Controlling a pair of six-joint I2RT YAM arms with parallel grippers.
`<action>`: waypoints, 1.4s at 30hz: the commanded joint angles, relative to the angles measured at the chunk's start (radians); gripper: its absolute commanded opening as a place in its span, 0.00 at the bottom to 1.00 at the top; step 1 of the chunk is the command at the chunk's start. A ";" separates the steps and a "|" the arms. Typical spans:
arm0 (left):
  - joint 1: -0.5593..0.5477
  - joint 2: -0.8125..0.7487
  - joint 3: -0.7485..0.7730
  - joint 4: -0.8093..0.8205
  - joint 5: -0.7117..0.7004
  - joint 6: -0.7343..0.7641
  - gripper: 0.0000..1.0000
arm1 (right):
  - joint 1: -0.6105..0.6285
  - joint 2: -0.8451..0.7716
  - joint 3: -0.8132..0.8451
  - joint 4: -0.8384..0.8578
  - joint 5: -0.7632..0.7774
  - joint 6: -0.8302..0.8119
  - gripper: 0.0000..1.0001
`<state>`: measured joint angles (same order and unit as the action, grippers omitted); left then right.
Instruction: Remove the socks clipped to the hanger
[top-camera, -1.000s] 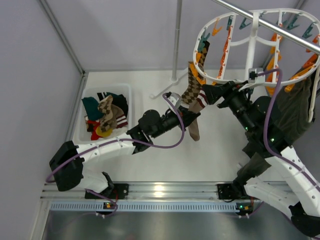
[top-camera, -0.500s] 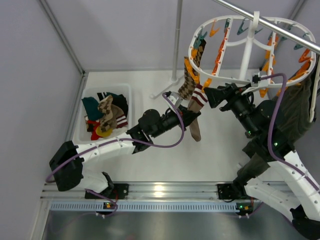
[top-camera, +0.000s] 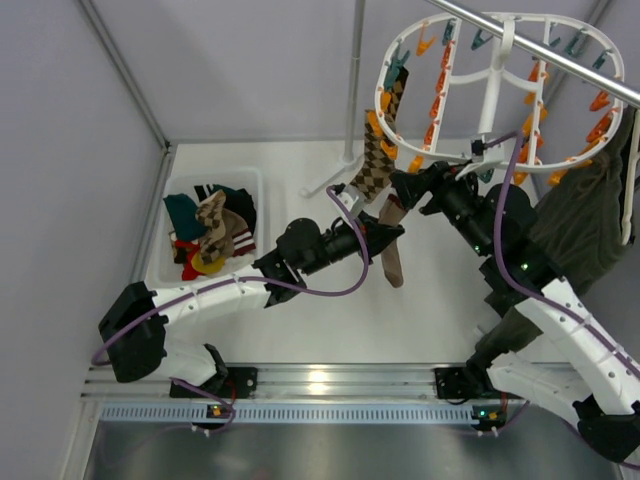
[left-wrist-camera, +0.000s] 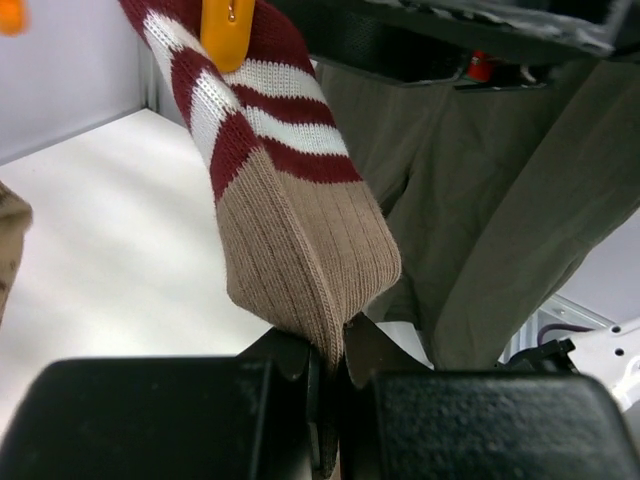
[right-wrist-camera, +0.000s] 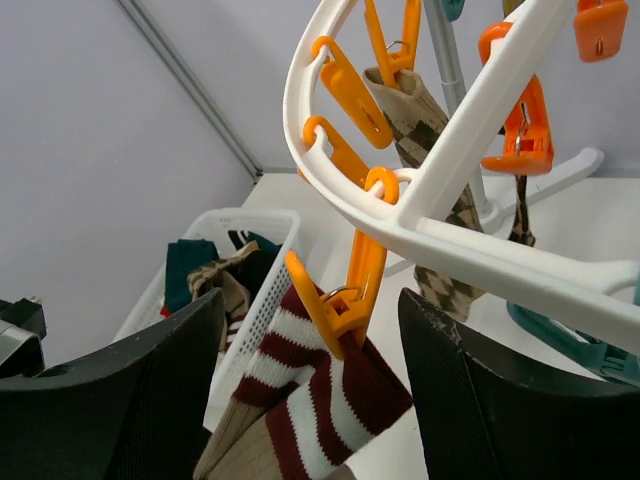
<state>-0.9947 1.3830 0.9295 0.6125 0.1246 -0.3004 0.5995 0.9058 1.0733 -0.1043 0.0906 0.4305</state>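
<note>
- White tabletop (top-camera: 300, 330), grey walls on the left and at the back.
- Far left: white basket (top-camera: 215, 172) sat on the table with loose socks (top-camera: 212, 228) piled inside, argyle and teal among them.
- Left gripper (top-camera: 392, 232) was reaching right toward mid-table, jaws pinched tight on the striped sock (top-camera: 391, 262).
- Left wrist view: tan ribbed part of that sock (left-wrist-camera: 290, 230) ran down into the closed jaws (left-wrist-camera: 330, 350), with the red-and-white banded end up at the clip.
- Striped sock's long axis was roughly vertical: top end clipped, lower tan end hanging past the gripper toward the table.
- Argyle sock (top-camera: 373, 170) hung just left of it from the hanger's left rim, long axis also straight down.
- Right gripper (top-camera: 405, 190) was at the hanger's left rim, jaws wide, straddling the orange clip (right-wrist-camera: 345, 290) that held the striped sock. Couldn't tell whether the fingers touched the clip.
- Hanger (top-camera: 494, 95) was upper right, tilted, hooked on the metal rail (top-camera: 560, 60). Orange and teal clips dangled round the white frame.
- Far right: dark green garment (top-camera: 585, 220) hung behind the right arm.
</note>
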 joint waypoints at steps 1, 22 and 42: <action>-0.001 -0.036 0.040 0.024 0.058 -0.019 0.00 | 0.008 0.013 0.008 0.135 -0.002 -0.027 0.67; 0.013 -0.067 0.011 -0.005 0.050 -0.034 0.00 | 0.005 0.059 0.005 0.252 0.029 -0.042 0.15; 0.462 -0.317 0.049 -0.960 -0.592 -0.174 0.00 | 0.003 0.016 -0.022 0.201 -0.028 -0.013 1.00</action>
<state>-0.6224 1.0943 0.8913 -0.0959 -0.3565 -0.4397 0.5991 0.9623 1.0660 0.0753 0.0940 0.4049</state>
